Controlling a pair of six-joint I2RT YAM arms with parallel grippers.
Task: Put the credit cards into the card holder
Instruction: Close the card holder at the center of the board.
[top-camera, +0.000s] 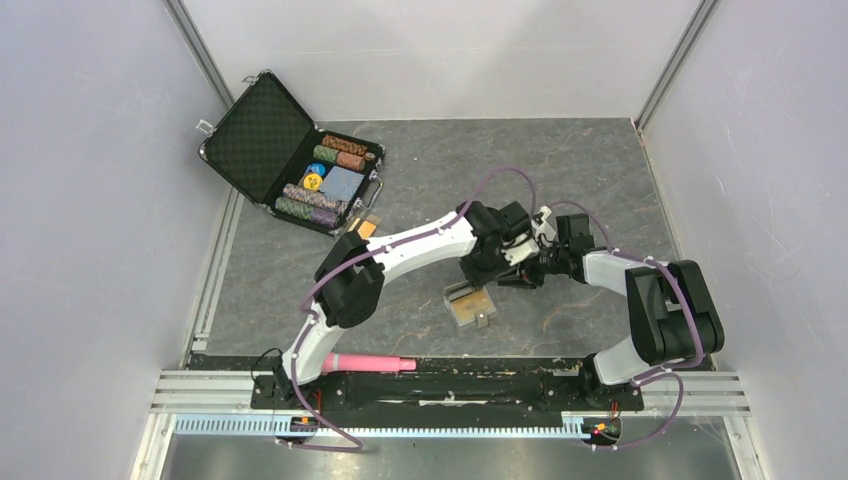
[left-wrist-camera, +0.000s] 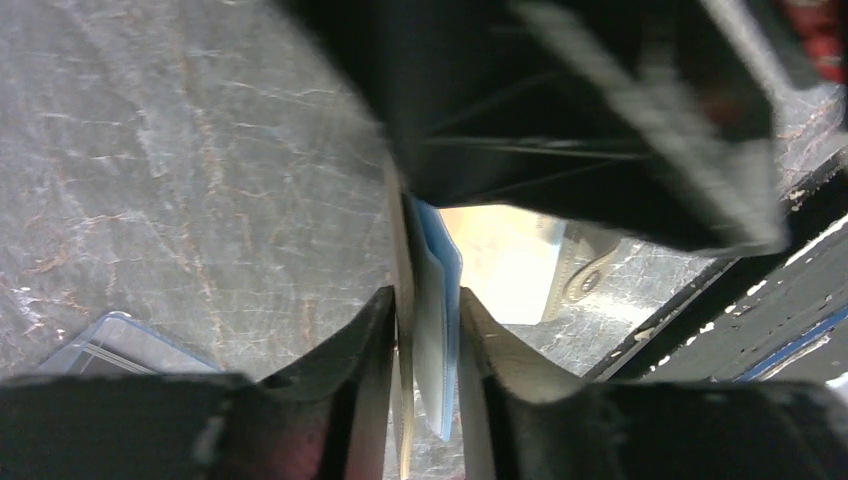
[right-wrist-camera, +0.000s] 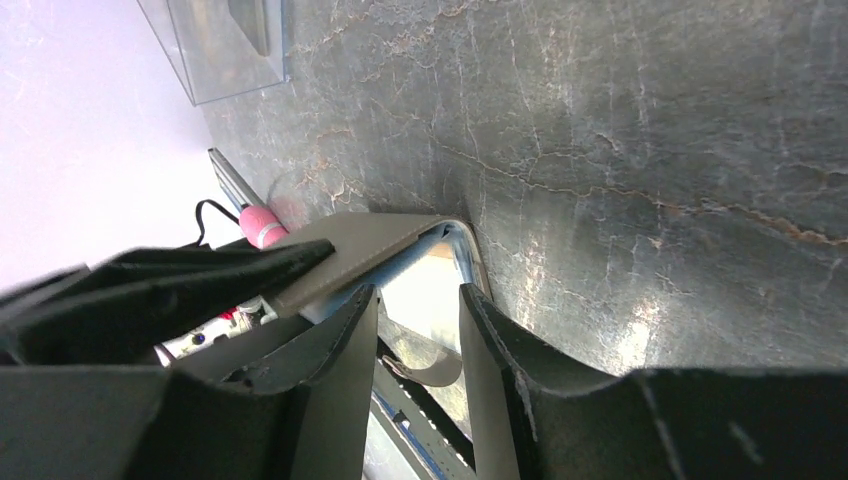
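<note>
The left hand (left-wrist-camera: 425, 310) has its fingers parted around one flap of the card holder (left-wrist-camera: 440, 290), taupe outside and light blue inside, which stands upright between them. The rest of the wallet lies open on the counter (top-camera: 560, 170), at about 6 o'clock from the two wrists in the overhead view. A pale orange-gold card (left-wrist-camera: 500, 265) shows just beyond the upright flap, seemingly resting in the opened holder, though I cannot tell whether it is seated in a pocket. The right hand (right-wrist-camera: 418, 292) hangs close at 3 o'clock of the left with its fingers apart, apparently gripping nothing. Another orange card (top-camera: 367, 228) lies near the poker chip case (top-camera: 262, 140), at about 10 o'clock from the holder. The main risk is the thin flap slipping from between the fingers and folding shut. Pulling on it could also tilt the wallet and slide the card out. With the two hands so close, the right could knock the left.
</note>
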